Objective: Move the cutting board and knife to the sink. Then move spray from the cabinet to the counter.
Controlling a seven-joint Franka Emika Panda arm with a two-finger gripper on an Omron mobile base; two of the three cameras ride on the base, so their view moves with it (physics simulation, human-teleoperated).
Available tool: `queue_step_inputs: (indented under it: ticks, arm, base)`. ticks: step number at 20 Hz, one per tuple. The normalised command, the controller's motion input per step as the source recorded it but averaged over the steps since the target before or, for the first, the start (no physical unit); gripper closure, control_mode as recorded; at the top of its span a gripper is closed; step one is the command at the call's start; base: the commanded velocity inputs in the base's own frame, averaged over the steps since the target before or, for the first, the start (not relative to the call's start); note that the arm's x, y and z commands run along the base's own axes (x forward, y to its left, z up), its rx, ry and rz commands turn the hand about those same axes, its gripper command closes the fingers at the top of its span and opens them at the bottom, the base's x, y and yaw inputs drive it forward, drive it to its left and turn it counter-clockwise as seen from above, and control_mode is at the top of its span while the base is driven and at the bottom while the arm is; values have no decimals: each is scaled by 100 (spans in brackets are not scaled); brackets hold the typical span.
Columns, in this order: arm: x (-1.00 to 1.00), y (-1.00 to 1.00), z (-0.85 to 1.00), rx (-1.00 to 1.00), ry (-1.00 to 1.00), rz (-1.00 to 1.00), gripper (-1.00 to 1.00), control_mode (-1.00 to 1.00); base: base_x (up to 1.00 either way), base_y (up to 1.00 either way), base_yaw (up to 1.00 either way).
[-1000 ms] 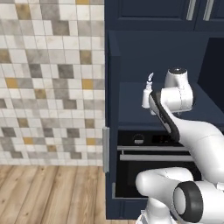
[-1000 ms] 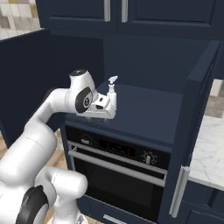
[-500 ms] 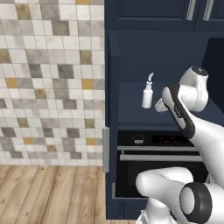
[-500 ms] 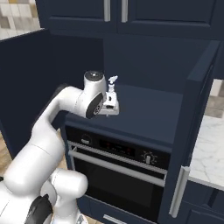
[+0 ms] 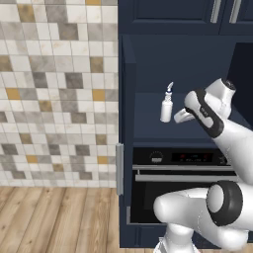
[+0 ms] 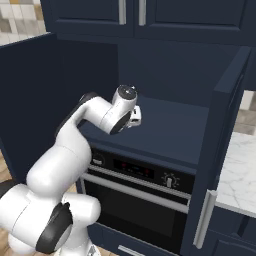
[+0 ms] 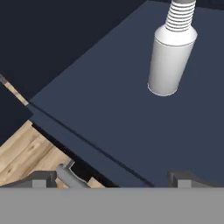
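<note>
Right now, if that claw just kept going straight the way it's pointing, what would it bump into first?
Most likely the spray bottle, standing upright on the cabinet shelf ahead of the open gripper. It sits right of centre in the hand view, so the fingers might slide past, though depth is unclear.

Flat even rendered light — soft shadows, no glare, slightly blurry.
</note>
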Motion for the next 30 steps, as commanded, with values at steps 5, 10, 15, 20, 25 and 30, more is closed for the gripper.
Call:
queue_step_inputs:
  ticks: [5, 10, 15, 20, 25, 30]
  arm:
    - [59, 0, 0, 0, 0, 0, -100, -100]
    - [21, 0, 0, 0, 0, 0, -100, -100]
    - [18, 1, -1, -1, -11, 0, -100, -100]
    - [29, 4, -8, -3, -24, 0, -100, -100]
    - [20, 0, -1, -1, -7, -1, -100, -100]
    - [27, 0, 0, 0, 0, -2, -100, -100]
  base:
    - [0, 0, 0]
    - [0, 0, 0]
    - [0, 0, 0]
    - [0, 0, 0]
    - [0, 0, 0]
    - [0, 0, 0]
